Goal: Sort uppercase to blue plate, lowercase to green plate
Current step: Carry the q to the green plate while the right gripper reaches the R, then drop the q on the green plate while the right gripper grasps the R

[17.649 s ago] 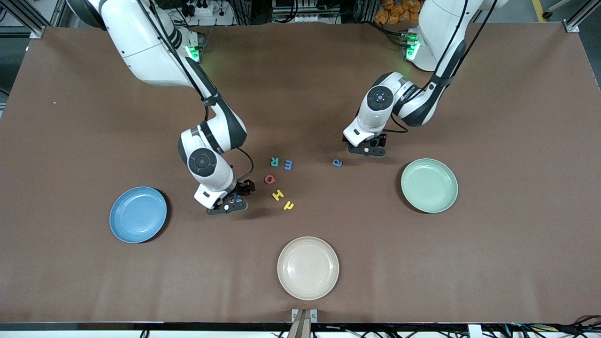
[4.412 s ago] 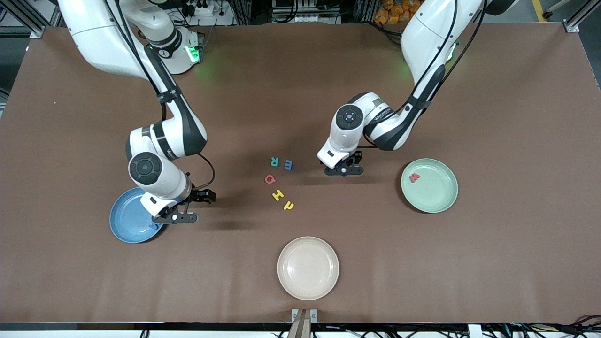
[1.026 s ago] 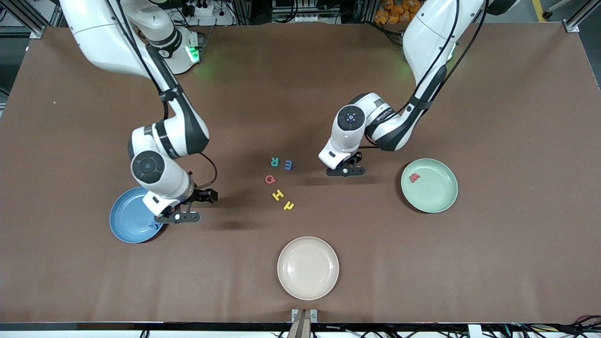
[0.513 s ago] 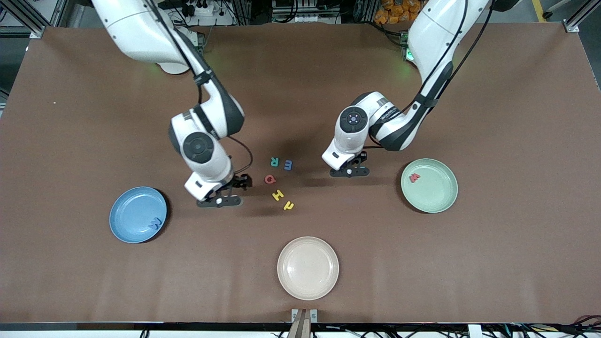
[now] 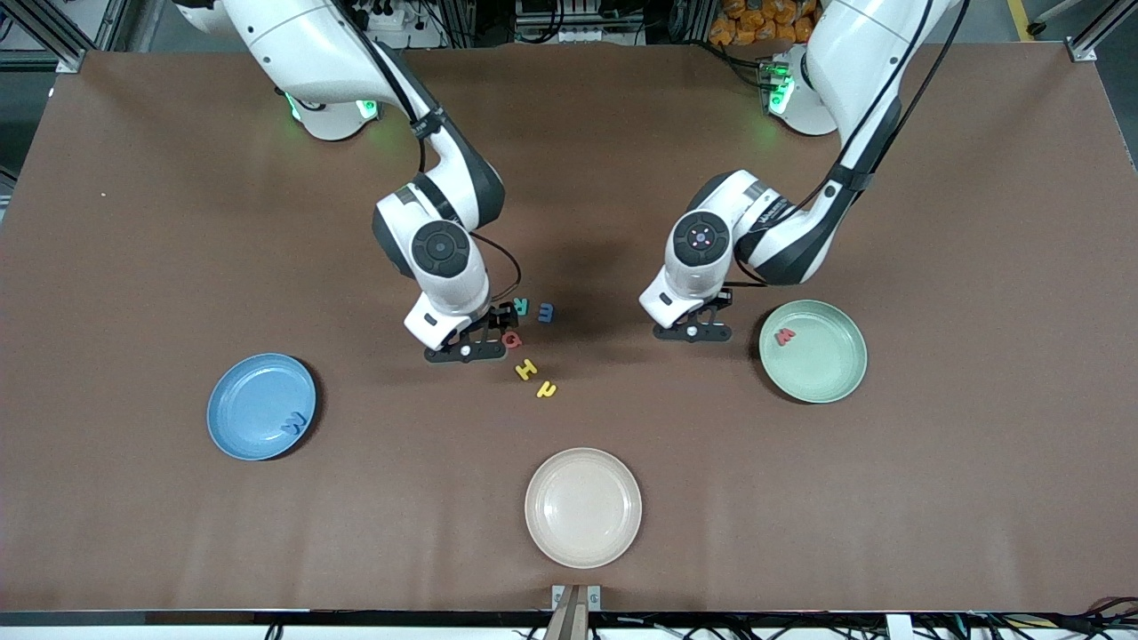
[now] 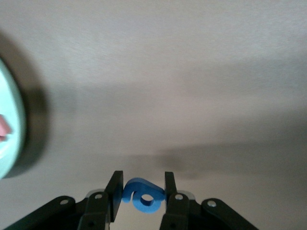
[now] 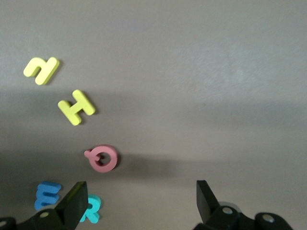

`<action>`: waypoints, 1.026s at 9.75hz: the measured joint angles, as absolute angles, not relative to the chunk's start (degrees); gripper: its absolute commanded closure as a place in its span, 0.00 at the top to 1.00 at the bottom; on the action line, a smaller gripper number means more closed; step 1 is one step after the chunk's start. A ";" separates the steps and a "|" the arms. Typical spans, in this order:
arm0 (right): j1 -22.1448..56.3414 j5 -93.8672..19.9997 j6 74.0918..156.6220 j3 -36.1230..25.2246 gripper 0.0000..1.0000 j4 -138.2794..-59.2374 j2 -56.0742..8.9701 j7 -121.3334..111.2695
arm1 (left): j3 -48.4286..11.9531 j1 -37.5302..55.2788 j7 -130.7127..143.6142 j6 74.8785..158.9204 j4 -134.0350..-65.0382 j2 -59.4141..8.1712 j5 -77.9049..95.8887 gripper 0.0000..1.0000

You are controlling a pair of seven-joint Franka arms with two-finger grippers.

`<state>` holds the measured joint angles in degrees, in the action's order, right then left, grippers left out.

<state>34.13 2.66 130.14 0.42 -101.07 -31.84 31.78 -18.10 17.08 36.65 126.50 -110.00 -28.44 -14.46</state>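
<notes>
Left wrist view alone shows left pincer [image 6: 142,191] clamping blue a [image 6: 142,197]; right pincer [image 7: 139,201] gapes over table

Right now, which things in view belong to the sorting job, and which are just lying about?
Job:
blue plate with blue W
green plate with red w
blue a, held in left pincer
green R, red Q, yellow H
blue m, yellow h
right pincer, open

Lying about:
beige plate
</notes>
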 measured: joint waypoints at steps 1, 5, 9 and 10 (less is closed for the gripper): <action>34.56 2.66 132.29 0.43 1.00 -102.57 -31.92 32.44 | -18.10 15.77 34.06 125.22 -110.31 -27.53 -14.46 0.10; 35.96 2.65 138.47 0.87 1.00 -107.97 -32.19 36.57 | -18.00 7.45 19.98 124.63 -115.81 -22.91 -14.45 0.10; 38.42 1.74 144.04 1.71 1.00 -109.55 -33.53 41.87 | -17.70 0.91 11.31 133.66 -122.83 -21.06 -14.46 0.10; 38.48 1.46 145.57 1.71 1.00 -110.42 -34.13 41.97 | -17.59 -0.79 8.43 135.86 -124.22 -21.06 -14.46 0.10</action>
<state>38.48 1.46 145.57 1.71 -110.42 -34.13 41.97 -17.59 -0.79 8.43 135.86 -124.22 -21.06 -14.46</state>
